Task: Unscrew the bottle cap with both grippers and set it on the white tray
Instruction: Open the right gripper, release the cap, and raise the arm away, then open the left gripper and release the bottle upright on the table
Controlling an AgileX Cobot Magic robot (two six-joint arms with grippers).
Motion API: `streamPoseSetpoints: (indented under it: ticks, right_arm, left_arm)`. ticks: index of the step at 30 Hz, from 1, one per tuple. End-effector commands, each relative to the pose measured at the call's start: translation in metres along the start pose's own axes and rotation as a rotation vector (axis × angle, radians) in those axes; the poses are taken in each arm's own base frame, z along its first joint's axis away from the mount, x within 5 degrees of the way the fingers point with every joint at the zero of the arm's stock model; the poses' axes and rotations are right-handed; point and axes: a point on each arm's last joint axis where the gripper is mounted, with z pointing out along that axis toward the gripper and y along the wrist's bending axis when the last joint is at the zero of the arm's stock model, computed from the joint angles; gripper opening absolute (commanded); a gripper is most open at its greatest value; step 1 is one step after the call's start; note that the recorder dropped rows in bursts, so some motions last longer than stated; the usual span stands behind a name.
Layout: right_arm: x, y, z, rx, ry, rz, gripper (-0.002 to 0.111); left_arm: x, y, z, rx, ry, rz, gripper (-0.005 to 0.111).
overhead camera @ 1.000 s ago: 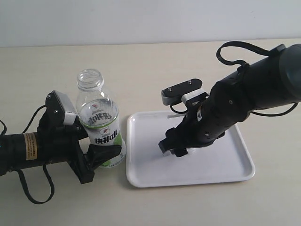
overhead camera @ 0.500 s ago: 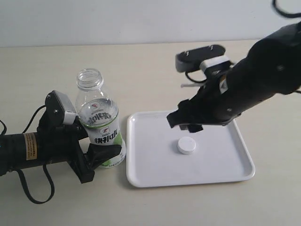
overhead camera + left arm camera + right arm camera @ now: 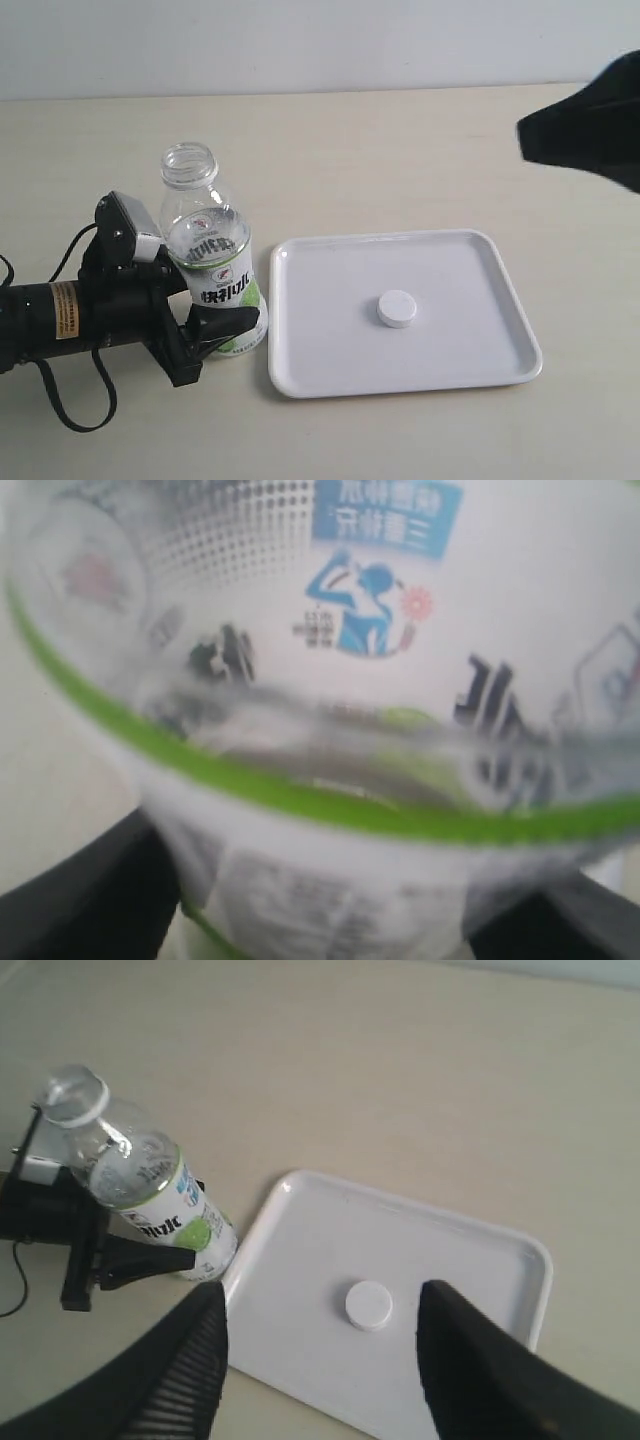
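Observation:
The white bottle cap (image 3: pixel 397 309) lies flat near the middle of the white tray (image 3: pixel 500 360), also seen as the cap (image 3: pixel 369 1305) on the tray (image 3: pixel 300 1250) in the right wrist view. Left of the tray the open-necked clear bottle (image 3: pixel 208 250) stands upright, with my left gripper (image 3: pixel 215 330) shut on its lower label. The label (image 3: pixel 330 680) fills the left wrist view. High above the tray, my right gripper (image 3: pixel 320 1305) is open and empty. In the exterior view only a dark part of the right arm (image 3: pixel 590 130) shows at the right edge.
The beige tabletop (image 3: pixel 400 160) runs back to a pale wall. The left arm's black body with its orange label (image 3: pixel 65 310) and a looping cable (image 3: pixel 75 400) lie at the front left.
The right gripper let go of the cap on the tray, then rose and drew back to the upper right, nearly out of the exterior view. The left gripper and the bottle stayed put.

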Motion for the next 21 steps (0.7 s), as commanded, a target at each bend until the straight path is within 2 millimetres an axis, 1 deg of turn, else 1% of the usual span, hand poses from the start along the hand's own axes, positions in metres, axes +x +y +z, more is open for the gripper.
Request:
streamPoseSetpoints:
  ticks: [1, 2, 6, 8, 13, 15, 17, 21]
  right_arm:
    - [0.013, -0.003, -0.043, -0.018, -0.091, -0.015, 0.054]
    - [0.017, -0.003, -0.055, -0.026, -0.123, -0.016, 0.054]
    - [0.032, -0.006, -0.089, -0.051, -0.230, -0.030, 0.054]
    - [0.042, -0.008, -0.104, -0.061, -0.273, -0.034, 0.054]
    - [0.064, -0.013, -0.132, -0.072, -0.361, -0.040, 0.054]
    - [0.077, -0.016, -0.148, -0.083, -0.432, -0.051, 0.054]
    - [0.087, -0.019, -0.157, -0.074, -0.469, -0.063, 0.054]
    - [0.098, -0.024, -0.164, -0.045, -0.482, -0.083, 0.054]
  left_arm:
    - [-0.002, 0.000, -0.001, -0.001, -0.005, -0.016, 0.075]
    - [-0.002, 0.000, -0.001, -0.001, -0.005, -0.016, 0.077]
    - [-0.001, 0.000, -0.001, -0.005, -0.003, -0.019, 0.083]
    - [0.000, 0.001, -0.001, -0.013, 0.010, -0.021, 0.083]
    - [0.003, 0.002, -0.001, -0.023, 0.042, -0.014, 0.083]
    - [0.003, 0.002, -0.001, -0.024, 0.046, -0.014, 0.083]
    - [0.003, 0.002, -0.001, -0.024, 0.046, -0.012, 0.083]
    - [0.005, 0.002, -0.001, -0.023, 0.066, 0.042, 0.083]
